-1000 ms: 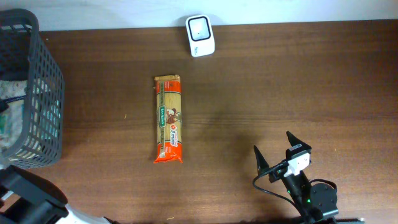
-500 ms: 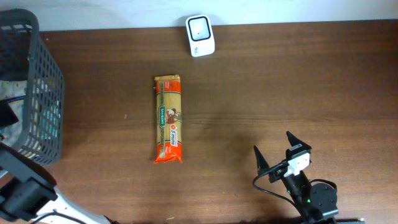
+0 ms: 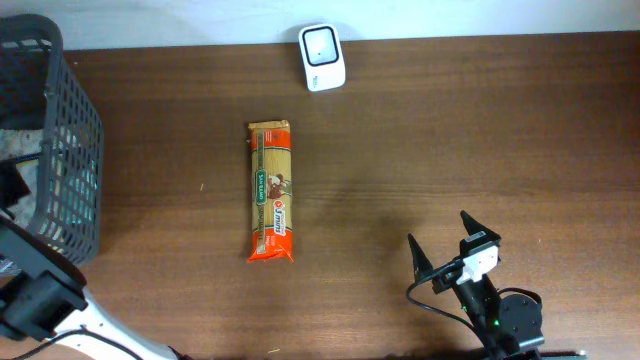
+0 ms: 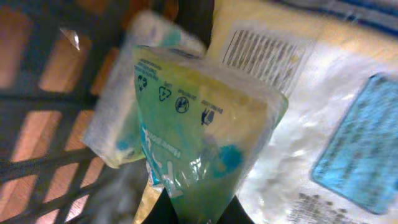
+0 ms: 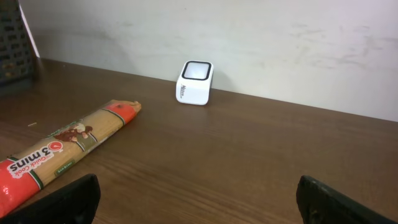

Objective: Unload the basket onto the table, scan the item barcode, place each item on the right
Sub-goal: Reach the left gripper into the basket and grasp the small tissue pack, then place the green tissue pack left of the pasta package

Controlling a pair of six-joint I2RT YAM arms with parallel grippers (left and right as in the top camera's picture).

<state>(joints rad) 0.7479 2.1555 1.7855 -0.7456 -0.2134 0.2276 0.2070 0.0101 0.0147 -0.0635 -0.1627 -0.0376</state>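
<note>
left gripper (image 4: 200, 213): you are reaching inside the basket (image 3: 88, 130), jaws pinching narrow on the green packet (image 4: 199, 124).
green packet: it is sitting inside the basket, in front of a white bag (image 4: 298, 124) showing a barcode.
right gripper (image 3: 438, 228): you are holding it wide and empty, well apart from the basket.
scanner (image 3: 322, 57): it is standing well apart from the basket, window facing up.
spaghetti pack (image 3: 271, 192): it is lying flat between the basket and the right gripper.
</note>
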